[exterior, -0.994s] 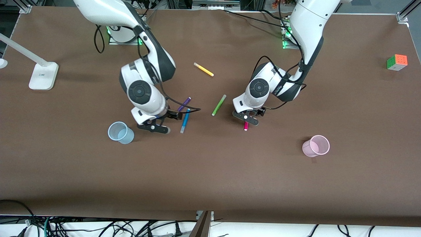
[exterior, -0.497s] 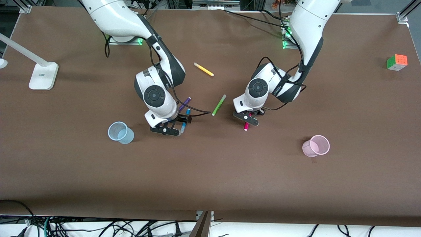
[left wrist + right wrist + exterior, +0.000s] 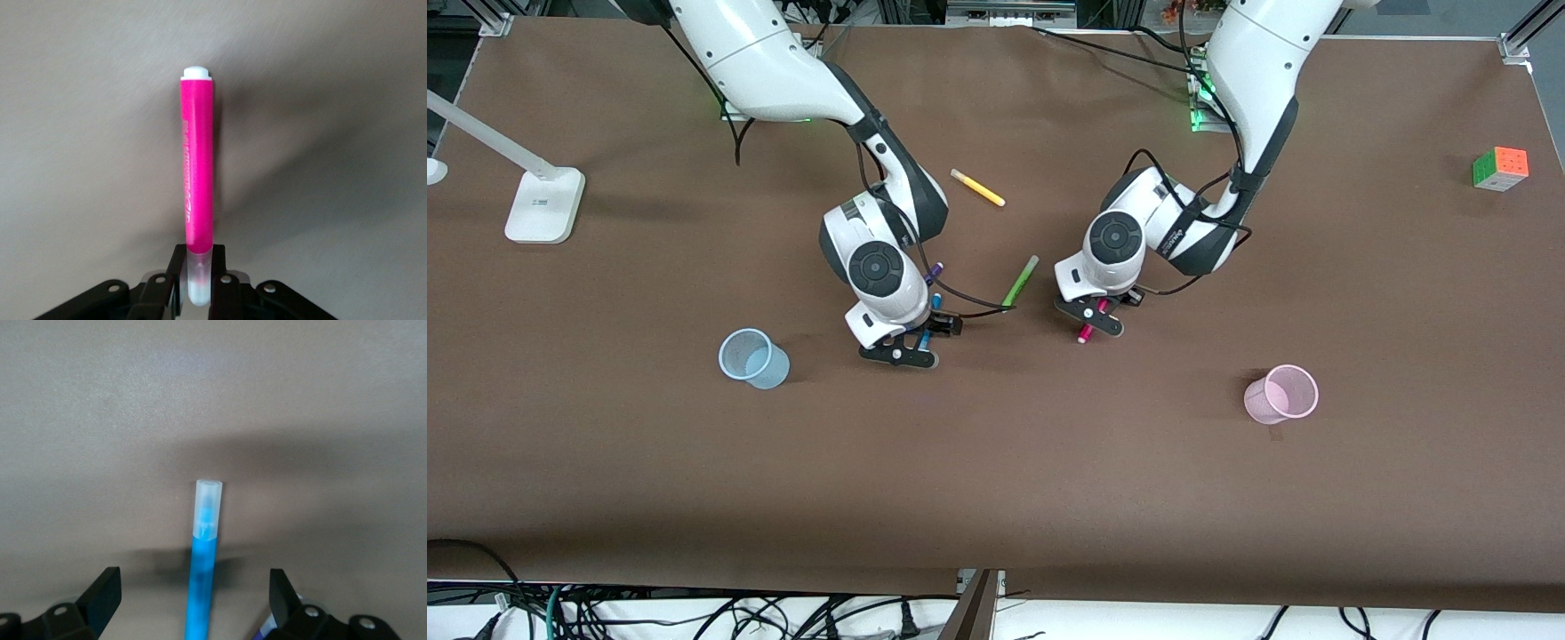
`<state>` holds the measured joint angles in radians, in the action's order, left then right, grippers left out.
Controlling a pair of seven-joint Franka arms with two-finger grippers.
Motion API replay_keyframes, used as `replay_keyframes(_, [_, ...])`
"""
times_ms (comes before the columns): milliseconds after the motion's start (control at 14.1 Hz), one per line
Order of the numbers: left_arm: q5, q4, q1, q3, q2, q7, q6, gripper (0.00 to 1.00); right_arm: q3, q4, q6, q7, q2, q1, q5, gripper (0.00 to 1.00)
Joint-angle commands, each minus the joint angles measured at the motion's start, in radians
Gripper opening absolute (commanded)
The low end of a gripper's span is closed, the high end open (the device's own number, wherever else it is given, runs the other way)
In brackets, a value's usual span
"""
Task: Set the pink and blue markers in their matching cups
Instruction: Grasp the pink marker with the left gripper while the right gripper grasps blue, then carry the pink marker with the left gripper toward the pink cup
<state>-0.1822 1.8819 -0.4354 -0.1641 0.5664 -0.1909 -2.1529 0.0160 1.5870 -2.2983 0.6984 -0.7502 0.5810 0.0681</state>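
Left gripper (image 3: 198, 293) fingers are clamping the slim magenta-pink marker (image 3: 198, 173), right gripper (image 3: 193, 603) fingers are straddling, wide open, the slim blue marker (image 3: 203, 573) (both translucent cups are sitting empty).

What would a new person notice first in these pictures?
Two white arms bend over the table's middle. The left gripper is shut on the pink marker, while the right gripper is open around the blue marker, which lies on the table. The blue cup stands toward the right arm's end, the pink cup toward the left arm's.
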Motion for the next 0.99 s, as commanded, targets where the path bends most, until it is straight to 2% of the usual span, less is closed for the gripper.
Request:
replay_keyframes(0, [-0.071,-0.076,-0.014,0.008,-0.026,0.002,0.195,0.05,-0.007,-0.024,-0.03,0.009,-0.02,0.007,0.013,0.98])
replay_keyframes(213, [-0.247,-0.118,-0.019,0.008,-0.026,0.141,0.361,0.05,-0.007,-0.019,-0.033,0.009,-0.02,0.007,0.013,0.94])
replay_keyframes(426, [-0.289,-0.157,-0.009,0.017,-0.04,0.289,0.477,0.05,-0.007,-0.019,-0.035,0.009,-0.029,0.007,0.013,0.91])
replay_keyframes(710, [-0.474,-0.248,0.006,0.034,-0.034,0.549,0.683,0.0,-0.007,-0.019,-0.035,0.01,-0.041,0.01,0.013,0.91])
replay_keyframes(781, [-0.508,-0.265,0.029,0.037,-0.031,0.63,0.7,0.0,-0.007,-0.019,-0.035,0.01,-0.041,0.011,0.013,0.84])
replay_keyframes(923, [-0.551,-0.286,0.084,0.037,-0.029,0.778,0.702,0.0,-0.007,-0.019,-0.035,0.003,-0.041,0.011,0.007,0.39])
